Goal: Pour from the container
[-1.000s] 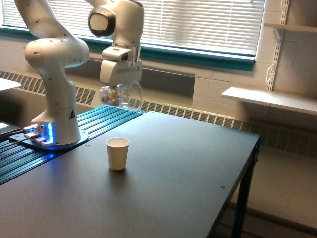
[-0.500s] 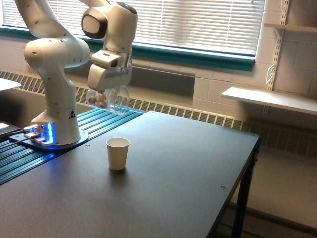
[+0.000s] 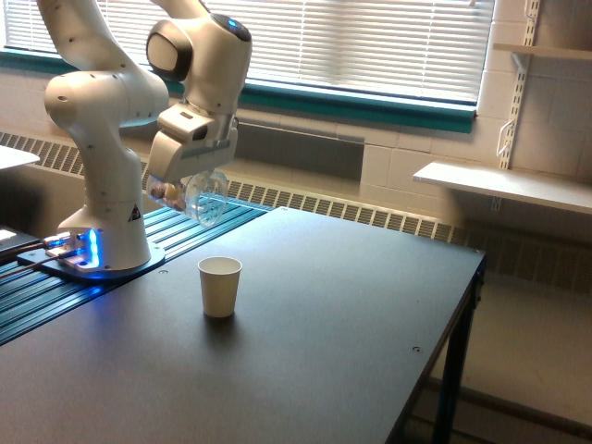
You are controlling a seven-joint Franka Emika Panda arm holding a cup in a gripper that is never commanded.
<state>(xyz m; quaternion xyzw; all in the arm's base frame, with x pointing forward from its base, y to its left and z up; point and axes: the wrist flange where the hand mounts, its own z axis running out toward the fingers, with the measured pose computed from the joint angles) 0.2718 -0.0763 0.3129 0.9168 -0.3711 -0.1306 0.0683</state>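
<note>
My gripper [image 3: 181,185] is shut on the container [image 3: 194,196], a clear plastic cup with small brownish-red and pale pieces at its bottom end. The cup lies tipped on its side in the air, its wide rim pointing down toward the exterior view's right. It hangs above and slightly to the left of a small white paper cup [image 3: 220,287], which stands upright on the dark table [image 3: 351,314]. Nothing is falling out of the clear cup.
The arm's white base [image 3: 102,231] stands at the exterior view's left on a blue-ribbed strip [image 3: 176,222] with a lit blue panel. The table's right edge drops off near a white wall shelf [image 3: 509,185]. Window blinds run behind.
The gripper with the clear cup has swung toward the exterior view's left and slightly higher, and the cup has tilted further, rim downward. The paper cup has stayed put.
</note>
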